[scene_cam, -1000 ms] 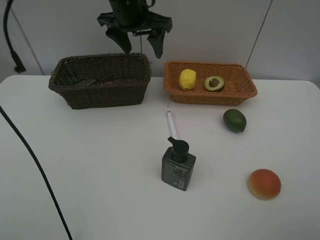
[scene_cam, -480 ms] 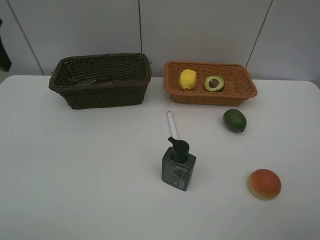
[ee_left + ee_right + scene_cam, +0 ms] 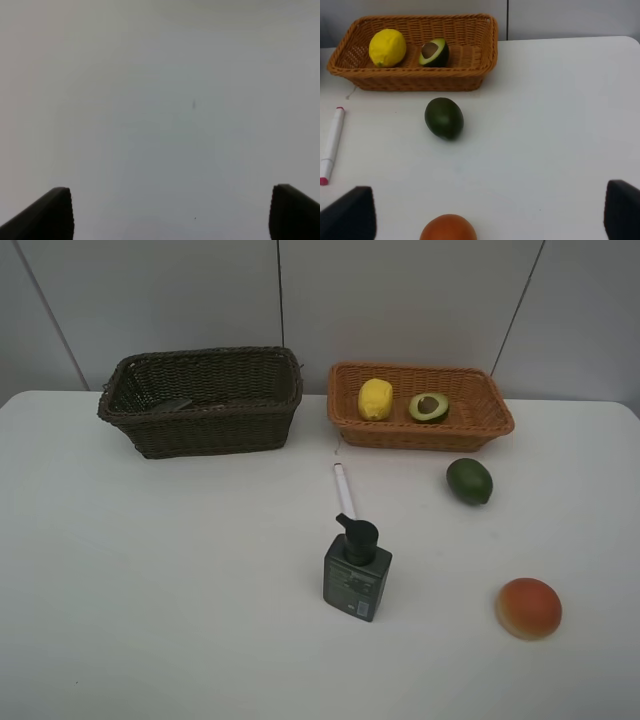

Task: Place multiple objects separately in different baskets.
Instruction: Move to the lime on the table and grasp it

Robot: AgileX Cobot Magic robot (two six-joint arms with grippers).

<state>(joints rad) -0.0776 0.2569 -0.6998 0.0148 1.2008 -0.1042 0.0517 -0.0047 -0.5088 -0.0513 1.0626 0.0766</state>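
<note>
At the back of the table stand a dark brown basket (image 3: 200,430) and an orange-tan basket (image 3: 420,432) (image 3: 415,80). The orange one holds a yellow lemon (image 3: 375,398) (image 3: 387,47) and a halved avocado (image 3: 428,406) (image 3: 434,53). On the table lie a dark green fruit (image 3: 469,481) (image 3: 444,118), a white marker (image 3: 343,489) (image 3: 332,142), an orange-red fruit (image 3: 528,607) (image 3: 448,229) and an upright dark pump bottle (image 3: 357,570). My right gripper (image 3: 487,212) is open over the table near the orange-red fruit. My left gripper (image 3: 172,215) is open over bare white surface. Neither shows in the exterior view.
Everything rests on a white table (image 3: 180,570), with a grey panelled wall (image 3: 400,300) right behind the baskets. A small greyish thing (image 3: 175,403) lies inside the dark basket; I cannot make out what it is.
A second ago an arm with an open gripper hung above the baskets at the back and a cable crossed the left side. Both have left the exterior view. The objects have not moved.
</note>
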